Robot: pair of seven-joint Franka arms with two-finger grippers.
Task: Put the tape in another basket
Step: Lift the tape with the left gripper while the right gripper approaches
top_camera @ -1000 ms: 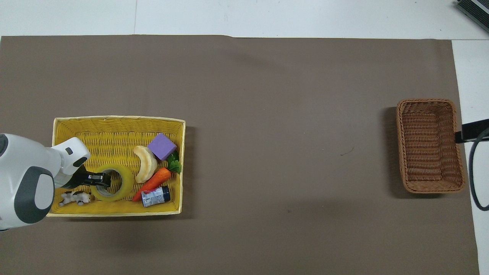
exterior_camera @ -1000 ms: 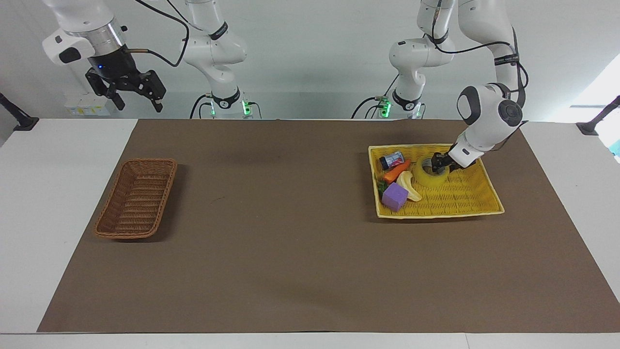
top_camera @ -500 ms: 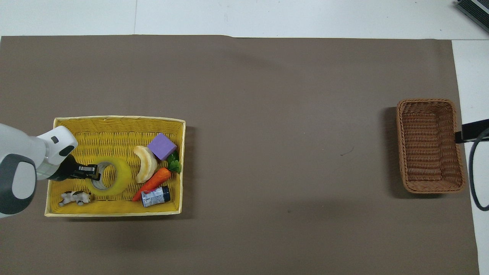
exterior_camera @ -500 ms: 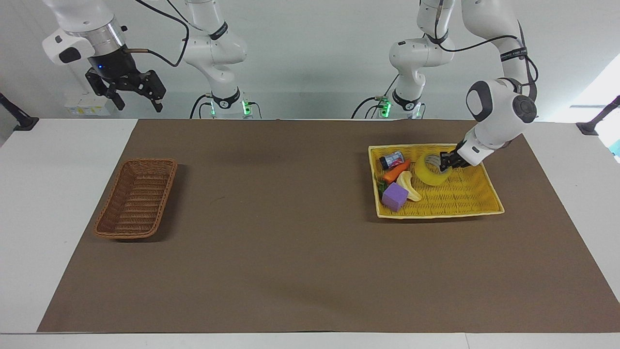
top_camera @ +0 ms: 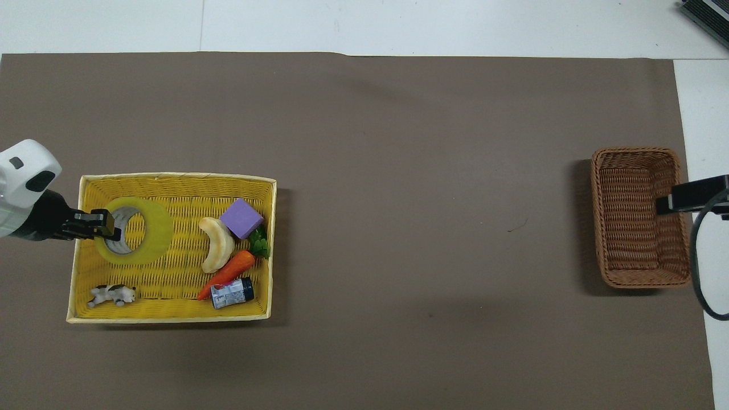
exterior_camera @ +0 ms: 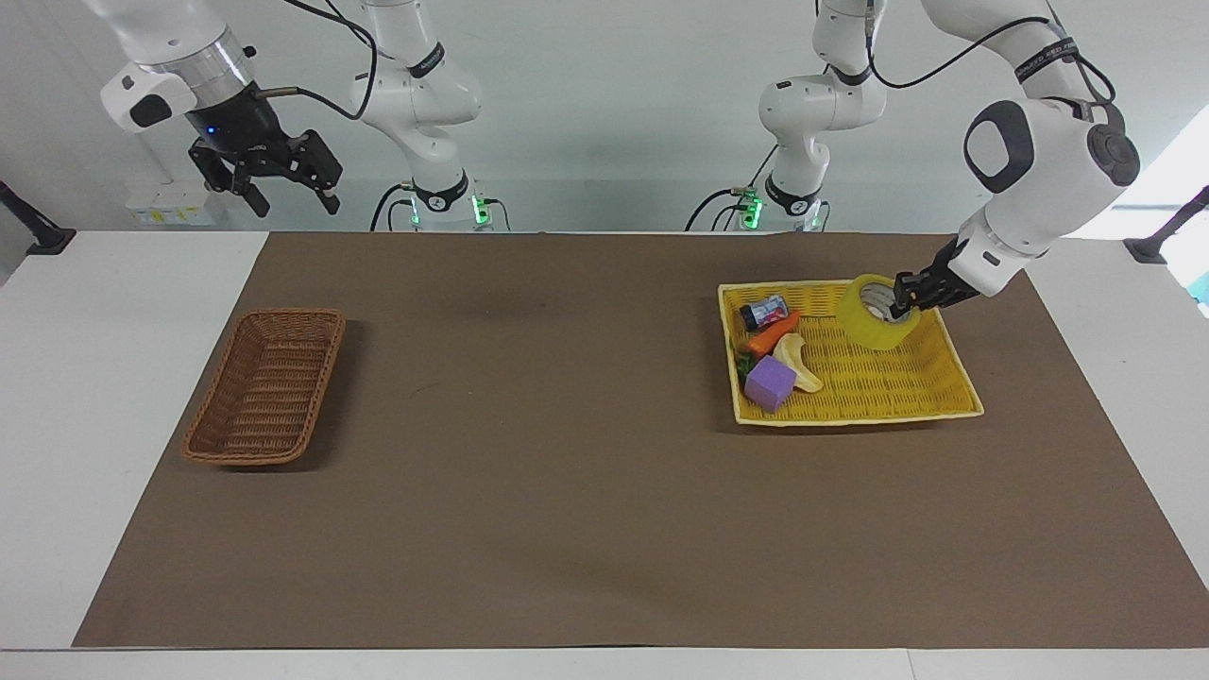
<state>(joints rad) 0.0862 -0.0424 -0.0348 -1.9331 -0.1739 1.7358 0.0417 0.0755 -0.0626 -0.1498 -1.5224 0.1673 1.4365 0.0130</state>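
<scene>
The tape point(exterior_camera: 871, 328), a wide yellow roll with a pale core, hangs tilted above the yellow tray point(exterior_camera: 859, 416), clear of its floor. My left gripper point(exterior_camera: 897, 304) is shut on the tape's wall, with one finger inside the core. In the overhead view the tape point(top_camera: 152, 230) and left gripper point(top_camera: 108, 225) sit over the tray's end point(top_camera: 171, 318) toward the left arm's side. The brown wicker basket point(exterior_camera: 267, 385) stands empty at the right arm's end of the table point(top_camera: 638, 216). My right gripper point(exterior_camera: 291, 200) is open, raised high near the basket's end.
In the tray lie a purple foam cube point(exterior_camera: 770, 382), a carrot point(exterior_camera: 774, 332), a pale banana-shaped piece point(exterior_camera: 800, 366), a small can point(exterior_camera: 765, 312) and a toy cow point(top_camera: 113, 295). A wide stretch of brown mat point(exterior_camera: 567, 397) separates tray and basket.
My left gripper has lifted the tape off the tray floor and carried it up and toward the left arm's end. My right gripper has shifted slightly toward the basket.
</scene>
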